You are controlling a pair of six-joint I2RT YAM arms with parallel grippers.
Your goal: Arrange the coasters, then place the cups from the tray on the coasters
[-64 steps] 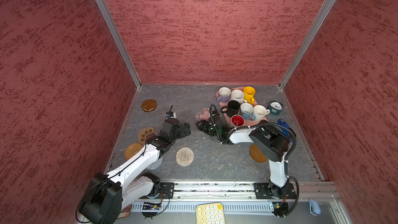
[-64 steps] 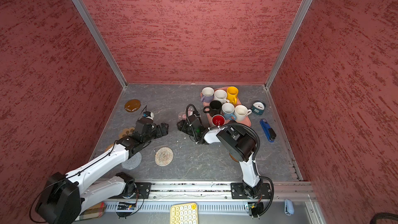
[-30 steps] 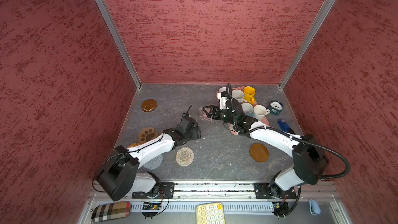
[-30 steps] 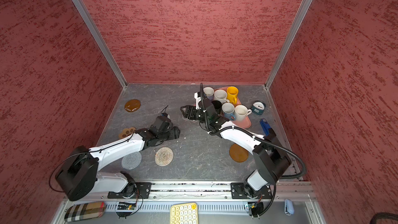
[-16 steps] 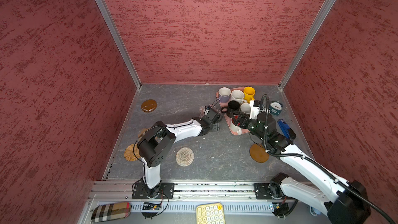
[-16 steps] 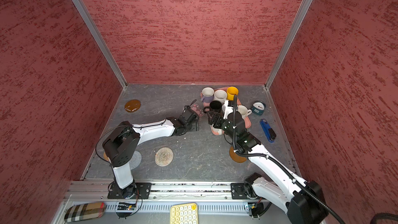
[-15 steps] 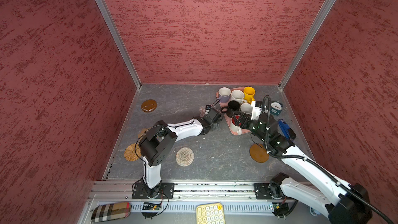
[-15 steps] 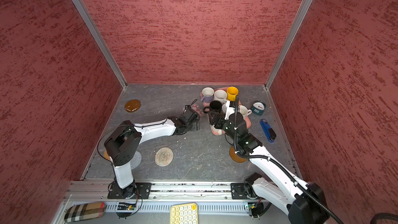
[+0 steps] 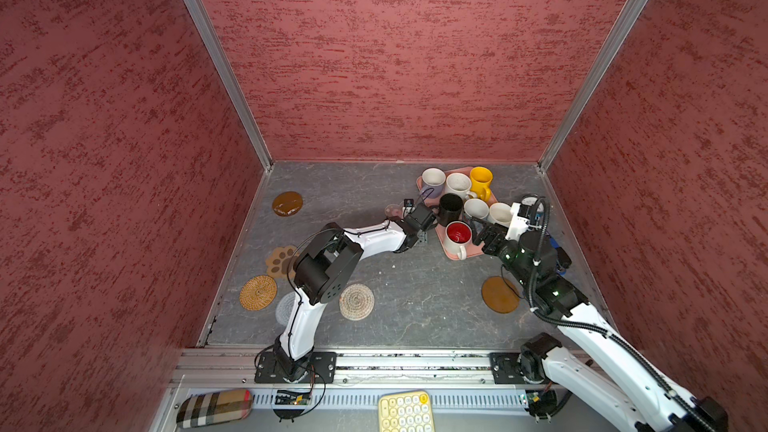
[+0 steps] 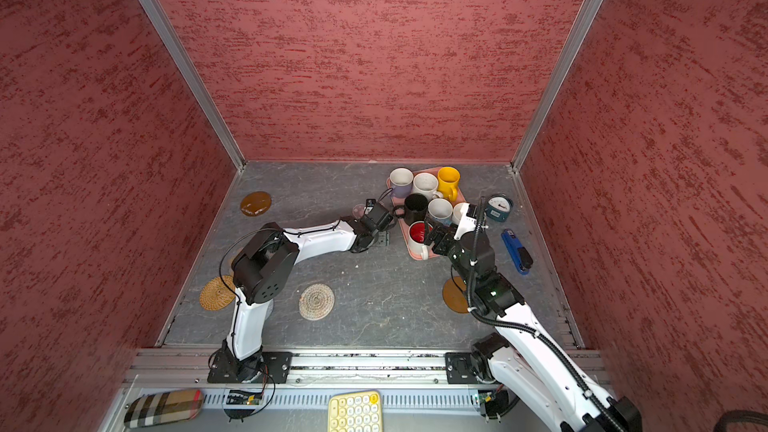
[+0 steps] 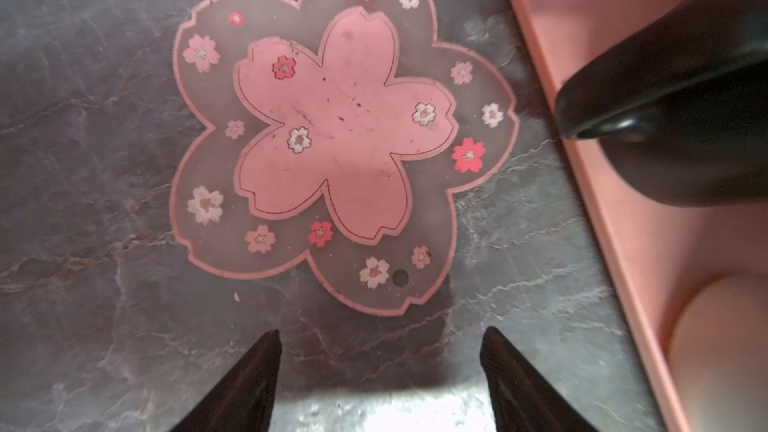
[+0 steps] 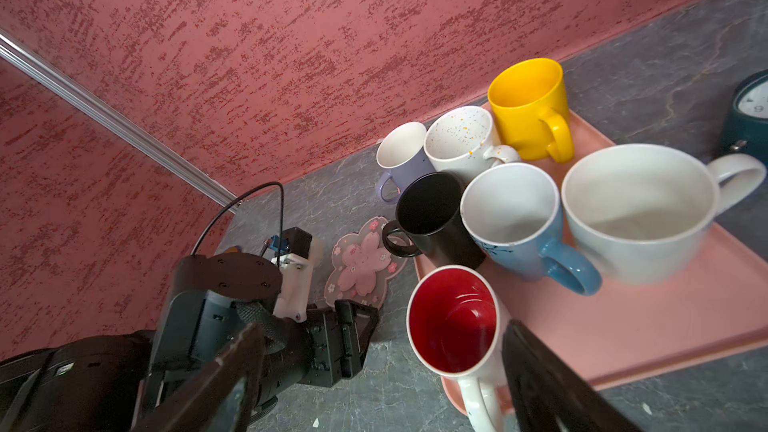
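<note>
Right end effector (image 12: 381,325), spread wide, hangs at the tray's (image 12: 665,317) near corner, red-lined cup (image 12: 453,322) just ahead; all seven cups (image 12: 511,209) stand on that tray. Left end effector (image 11: 380,334), also spread, hovers by the flower coaster (image 11: 332,130) on the tabletop (image 11: 83,160).

The flower coaster (image 11: 340,130) is frosted, with a solid pink centre bloom and small pink, red and white blossoms. The tray (image 12: 665,326) is pink and carries a yellow cup (image 12: 525,110), a speckled white cup (image 12: 459,139), a lavender cup (image 12: 401,160), a black cup (image 12: 432,218), a light blue cup (image 12: 515,222), a cream cup (image 12: 636,209) and a red-lined white cup (image 12: 453,322).
</note>
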